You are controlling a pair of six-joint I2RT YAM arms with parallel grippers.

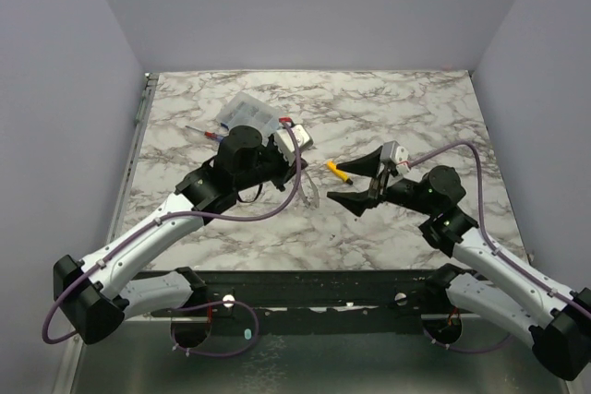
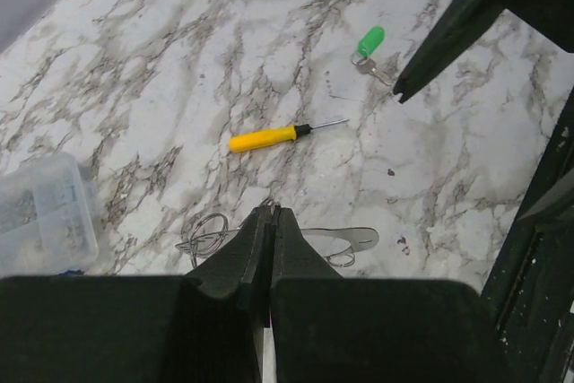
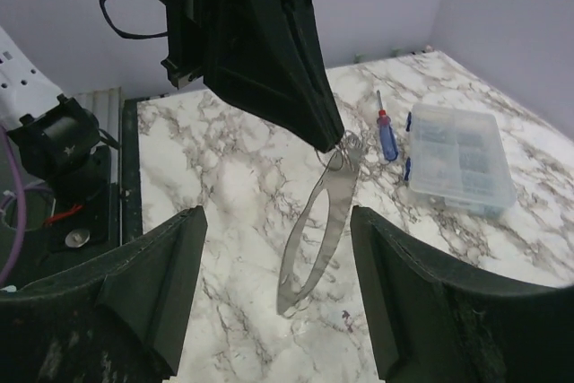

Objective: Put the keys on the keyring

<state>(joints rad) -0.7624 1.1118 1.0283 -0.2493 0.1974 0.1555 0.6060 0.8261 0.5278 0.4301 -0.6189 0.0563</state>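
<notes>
My left gripper (image 2: 272, 211) is shut on the top of the keyring (image 3: 316, 226), a pale grey band loop with small wire rings (image 2: 208, 232) at its upper end. The loop hangs from the left fingers above the table (image 1: 310, 195). My right gripper (image 3: 276, 211) is open and empty, with the hanging loop between its fingers and a little beyond them. In the top view it (image 1: 354, 182) sits just right of the loop. One green-headed key (image 2: 370, 42) lies on the marble close to a right finger (image 2: 448, 33). The key is hidden in the top view.
A yellow screwdriver (image 2: 265, 138) lies on the marble between the two grippers. A clear compartment box (image 3: 457, 159) and a red-and-blue screwdriver (image 3: 386, 132) lie at the back left (image 1: 247, 113). Purple walls close in the table on three sides.
</notes>
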